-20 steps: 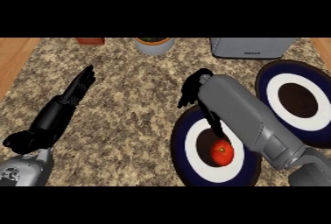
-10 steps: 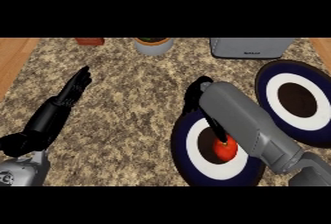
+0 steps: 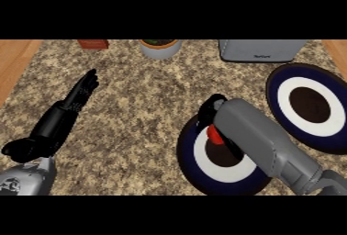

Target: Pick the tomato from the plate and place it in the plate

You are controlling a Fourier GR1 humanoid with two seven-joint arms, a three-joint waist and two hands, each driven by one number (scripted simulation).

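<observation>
A red tomato [image 3: 214, 134] shows as a small sliver over the near plate [image 3: 187, 153], a dark blue plate with a white ring and dark centre. My right hand [image 3: 215, 103] reaches over this plate from the lower right. Its dark fingers [image 3: 231, 148] curl round the tomato, and the grey forearm hides most of the fruit. A second plate [image 3: 283, 79] of the same pattern lies to the right with nothing on it. My left hand [image 3: 53, 128] rests open at the left, fingers straight and pointing away from me.
A grey toaster [image 3: 261, 49] stands at the back right, a white pot [image 3: 160, 48] at the back centre and a red-brown item [image 3: 93, 43] at the back left. Wood [image 3: 13, 59] borders the speckled counter at the left.
My right hand has closed in over the near plate. The tomato has shifted from the plate's centre toward its upper left, inside the hand. The left hand has drifted slightly.
</observation>
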